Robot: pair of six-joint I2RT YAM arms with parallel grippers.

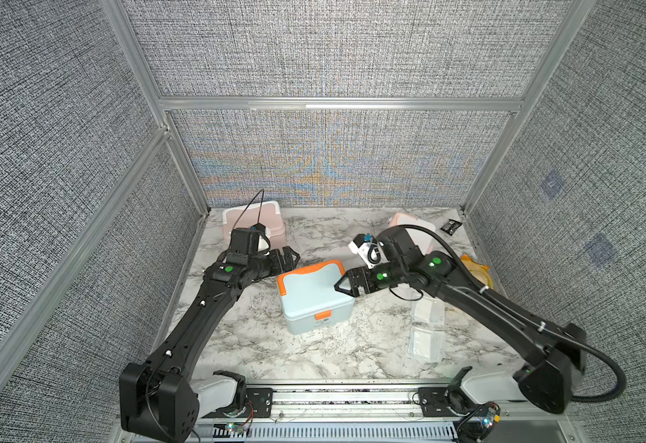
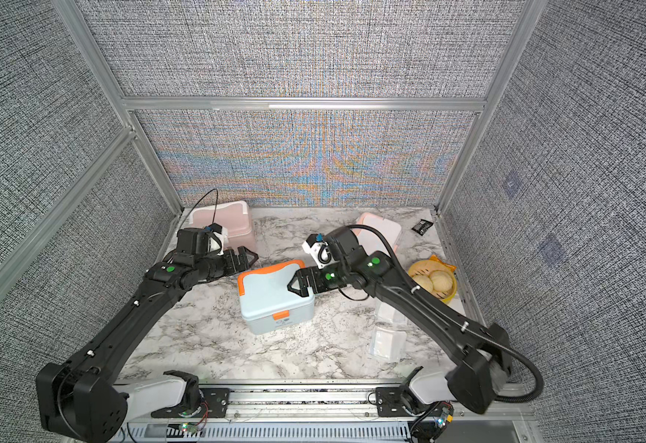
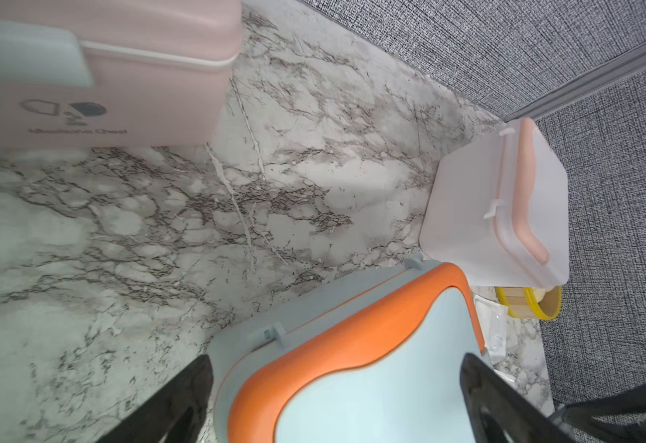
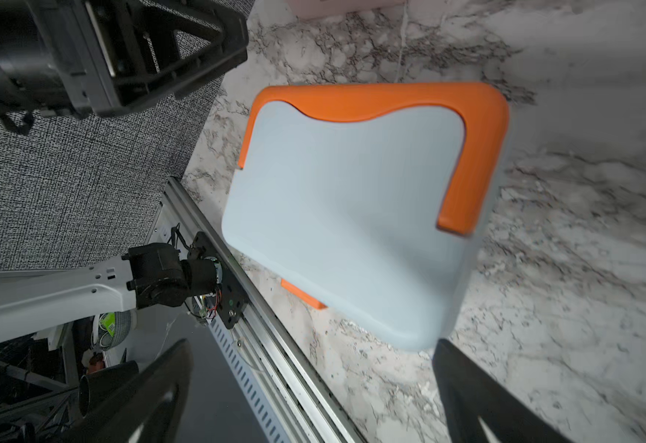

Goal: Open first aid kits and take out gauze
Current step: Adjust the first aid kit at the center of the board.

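The pale blue-and-orange first aid kit [image 1: 313, 299] [image 2: 275, 295] stands mid-table with its lid down and its orange latch [image 1: 323, 315] facing the front. My left gripper [image 1: 292, 259] [image 3: 335, 368] hovers open at the kit's back left corner, holding nothing. At the lid's right edge my right gripper [image 1: 342, 285] [image 4: 312, 349] is open and empty too. The pink-and-white kit [image 1: 252, 218] [image 3: 122, 76] sits shut at the back left. My right arm partly hides the white-and-peach kit [image 2: 381, 230] [image 3: 498, 207] at the back right. Two gauze packets [image 1: 429, 310] [image 1: 427, 343] lie on the table under my right arm.
A yellow basket with buns [image 2: 432, 282] stands by the right wall. A small black wrapper [image 2: 422, 225] lies in the back right corner. Grey fabric walls close the table on three sides, and a metal rail [image 1: 333, 399] runs along the front.
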